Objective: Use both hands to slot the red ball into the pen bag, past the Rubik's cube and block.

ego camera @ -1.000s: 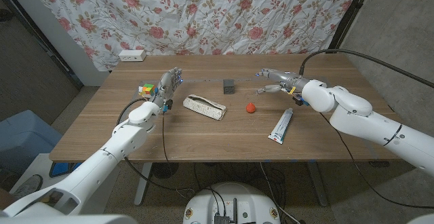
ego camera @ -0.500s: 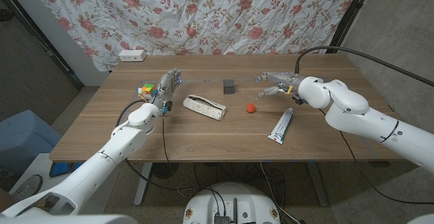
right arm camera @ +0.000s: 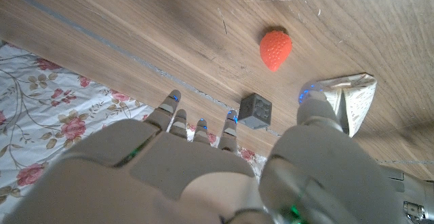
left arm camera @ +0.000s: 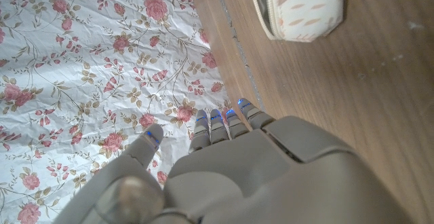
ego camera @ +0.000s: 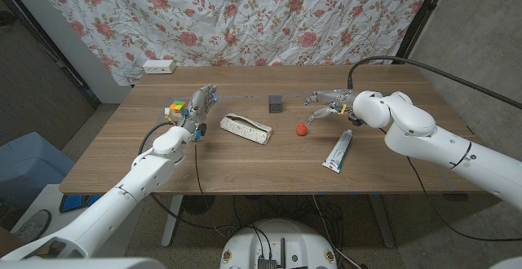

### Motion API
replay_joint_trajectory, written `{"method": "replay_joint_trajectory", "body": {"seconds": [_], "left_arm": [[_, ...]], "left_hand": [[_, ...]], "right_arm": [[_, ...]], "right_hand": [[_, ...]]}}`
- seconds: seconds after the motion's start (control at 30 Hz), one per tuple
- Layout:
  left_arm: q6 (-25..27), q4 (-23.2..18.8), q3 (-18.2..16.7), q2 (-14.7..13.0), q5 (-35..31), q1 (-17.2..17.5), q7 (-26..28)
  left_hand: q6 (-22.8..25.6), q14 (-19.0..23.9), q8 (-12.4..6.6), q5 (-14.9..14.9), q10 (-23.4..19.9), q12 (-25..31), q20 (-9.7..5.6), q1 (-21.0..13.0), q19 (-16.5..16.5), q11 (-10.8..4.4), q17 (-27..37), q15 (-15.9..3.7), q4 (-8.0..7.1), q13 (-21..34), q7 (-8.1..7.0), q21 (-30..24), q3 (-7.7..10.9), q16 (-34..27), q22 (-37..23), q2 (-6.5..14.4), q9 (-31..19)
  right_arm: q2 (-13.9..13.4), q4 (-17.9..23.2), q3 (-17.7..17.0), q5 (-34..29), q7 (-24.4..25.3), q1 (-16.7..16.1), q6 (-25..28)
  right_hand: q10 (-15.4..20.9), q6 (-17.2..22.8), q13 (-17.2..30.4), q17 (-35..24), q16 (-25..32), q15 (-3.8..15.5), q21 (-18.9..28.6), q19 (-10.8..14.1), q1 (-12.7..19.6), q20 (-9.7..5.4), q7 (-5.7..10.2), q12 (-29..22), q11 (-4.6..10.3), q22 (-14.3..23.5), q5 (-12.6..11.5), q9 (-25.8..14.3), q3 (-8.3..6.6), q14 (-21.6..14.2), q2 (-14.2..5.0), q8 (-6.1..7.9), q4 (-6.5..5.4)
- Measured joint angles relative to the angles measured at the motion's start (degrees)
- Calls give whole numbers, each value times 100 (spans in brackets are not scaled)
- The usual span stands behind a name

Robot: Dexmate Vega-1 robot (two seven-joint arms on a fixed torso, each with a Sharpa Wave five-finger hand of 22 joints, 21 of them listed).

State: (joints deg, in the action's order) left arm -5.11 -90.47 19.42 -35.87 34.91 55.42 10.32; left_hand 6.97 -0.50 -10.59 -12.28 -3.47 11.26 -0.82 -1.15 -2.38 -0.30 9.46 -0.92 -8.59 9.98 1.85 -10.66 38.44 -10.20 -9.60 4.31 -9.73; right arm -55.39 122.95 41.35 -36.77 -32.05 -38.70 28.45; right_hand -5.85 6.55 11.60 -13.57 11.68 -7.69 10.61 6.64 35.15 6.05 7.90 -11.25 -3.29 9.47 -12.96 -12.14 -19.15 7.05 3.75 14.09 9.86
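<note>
Backdrop: floral cloth, white with red roses, creased, hung behind table.
Furniture: wooden table, brown.
Right wall: grey.
Left: dark panel.

Probably a makeshift lab: floral sheet backdrop behind a wooden table, power strip.

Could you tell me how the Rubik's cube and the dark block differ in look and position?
The Rubik's cube is multicoloured; the block is plain dark grey. The cube looks larger than the block. The cube sits beside the left hand; the block stands mid-table, beyond the red ball. Both are cube-shaped and rest untouched on the table.
</note>
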Motion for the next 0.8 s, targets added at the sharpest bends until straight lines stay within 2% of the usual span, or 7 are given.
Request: {"method": "replay_joint_trajectory", "body": {"seconds": [0.3,0.47,0.8], "left_arm": [[0,-63,-23,-27,-9,75,32],[0,-87,-39,-37,-10,117,41],[-7,-113,-52,-42,1,170,55]], "left_hand": [[0,0,0,0,0,0,31,0,-31,0,0,0,-16,0,0,0,16,0,0,0,0],[21,0,0,0,-21,0,53,0,-53,-21,0,0,-16,0,-22,0,16,0,0,0,0],[21,31,0,-1,-21,0,61,0,-62,-21,0,31,8,0,-22,0,40,0,0,0,0]], "right_arm": [[205,-131,175,-278,-300,129,-4],[347,-225,292,-465,-451,201,2],[539,-391,445,-741,-657,289,36]], "right_hand": [[0,61,0,0,0,0,0,3,0,2,21,0,0,0,0,0,-24,0,0,0,-23],[0,112,0,-1,0,-22,22,84,0,84,31,0,1,-1,0,1,-44,-22,0,33,-44],[0,175,0,-1,45,-31,22,83,0,82,92,0,1,-1,0,1,-48,-31,0,69,-47]]}}
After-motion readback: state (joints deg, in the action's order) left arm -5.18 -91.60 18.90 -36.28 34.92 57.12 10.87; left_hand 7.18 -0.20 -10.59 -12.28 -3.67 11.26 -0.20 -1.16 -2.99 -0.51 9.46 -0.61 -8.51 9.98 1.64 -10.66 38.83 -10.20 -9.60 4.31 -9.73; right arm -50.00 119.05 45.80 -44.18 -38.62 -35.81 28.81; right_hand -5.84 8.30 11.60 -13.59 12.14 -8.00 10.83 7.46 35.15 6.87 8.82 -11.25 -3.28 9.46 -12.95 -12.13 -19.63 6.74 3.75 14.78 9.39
